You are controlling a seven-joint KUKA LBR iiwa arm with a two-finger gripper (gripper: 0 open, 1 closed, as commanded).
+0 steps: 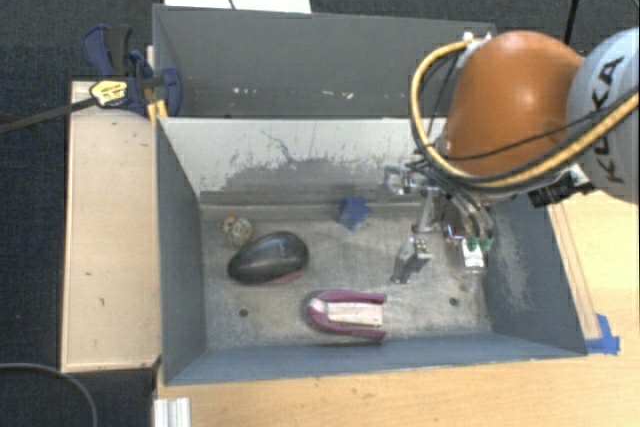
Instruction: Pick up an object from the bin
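Grey bin [182, 245] holds a purple-and-white object [347, 312] near, down-left of the end effector [438, 265], fingers [408, 264] parted, empty

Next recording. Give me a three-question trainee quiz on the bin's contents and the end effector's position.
1. True or false: the end effector hangs over the left half of the bin.
2. Which lies nearest the bin's front wall? A) dark grey oval thing B) purple and white thing C) small blue scrap
3. Order from the view's left to right: small blue scrap, end effector, dark grey oval thing.
Key: 1 false; 2 B; 3 dark grey oval thing, small blue scrap, end effector.
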